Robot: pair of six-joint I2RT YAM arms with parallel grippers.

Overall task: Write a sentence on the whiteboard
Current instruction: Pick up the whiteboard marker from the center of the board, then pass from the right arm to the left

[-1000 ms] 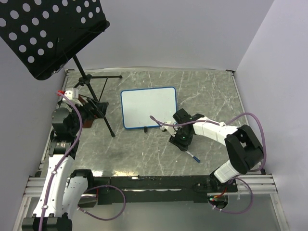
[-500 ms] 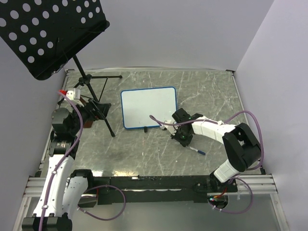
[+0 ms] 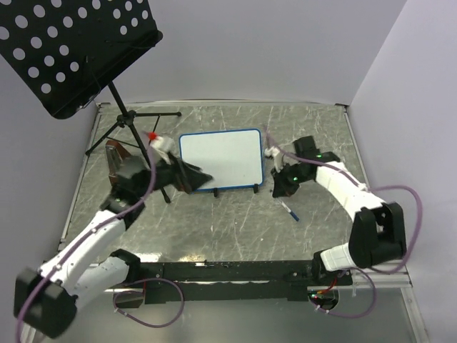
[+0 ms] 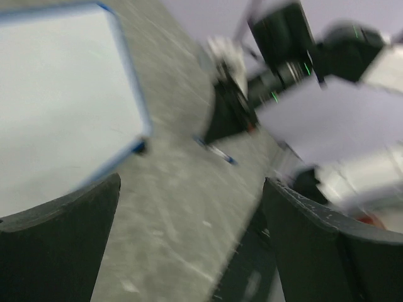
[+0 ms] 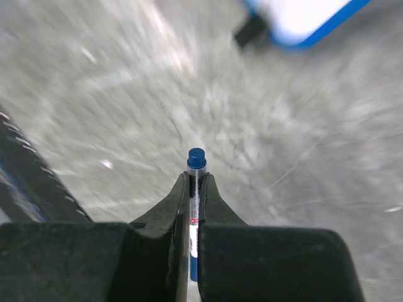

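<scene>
**Marker gripped, board blank**

The whiteboard [image 3: 220, 158] stands around the middle of the desk [image 3: 214, 229], a little toward the far edge. It has a blue frame all round and two black feet on its near edge. Its white face shows no writing in any view, so no part of the sentence is down and all the writing is left to do.

The pick-up is the part that looks done. The right claw [image 5: 195, 178] is pressed together on the marker [image 5: 196, 162]. The marker runs along the slot between the fingers and pokes out past their tips, blue end foremost. I cannot tell whether that blue end is a cap or the tail. If it is a cap, it must come off before any ink goes down.

From above, this claw hangs just beside the board's near right corner, off the board. The marker slants toward the desk's near right. The wrist view is smeared, so its height above the desk is unclear.

The left claw [image 4: 192, 189] is spread wide and holds nothing. From above it passes the board's near left corner, high above the desk. I judge it is on its way to the marker in the right claw.

A black music stand [image 3: 71, 50] rises over the desk's far left corner, with its tripod standing left of the board.
</scene>
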